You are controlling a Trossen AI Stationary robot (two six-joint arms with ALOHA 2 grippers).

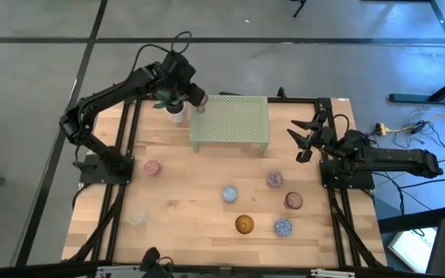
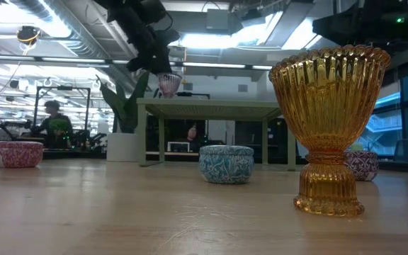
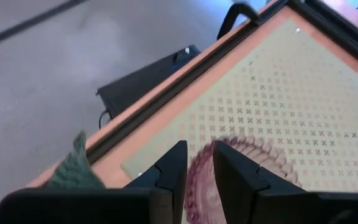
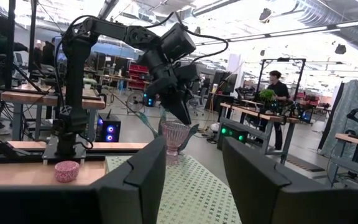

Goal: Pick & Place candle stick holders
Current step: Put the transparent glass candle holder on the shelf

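Note:
My left gripper [image 1: 199, 100] is shut on a pinkish ribbed glass holder [image 2: 169, 83] over the far left corner of the pale green perforated stand [image 1: 230, 122]. The holder also shows in the right wrist view [image 4: 174, 138]. My right gripper [image 1: 307, 135] is open and empty, above the table's right side. Several other holders stand on the table: pink mosaic [image 1: 152, 167], blue mosaic [image 1: 229, 194], purplish [image 1: 274, 180], pinkish-brown [image 1: 293, 201], amber [image 1: 244, 225], blue speckled [image 1: 283, 227] and clear [image 1: 136, 218]. My left gripper holds the holder by its rim [image 3: 194, 171], with one finger [image 3: 244, 180] over the cup's inside and the other [image 3: 166, 177] outside. The fingers come from above, slanting down. The holder hangs upright, just over the stand's top; whether its foot touches the stand, I cannot tell.
A small potted green plant [image 1: 170, 106] stands just left of the stand, close to my left gripper. Black frame rails run along both sides of the table. People and work benches show in the room behind.

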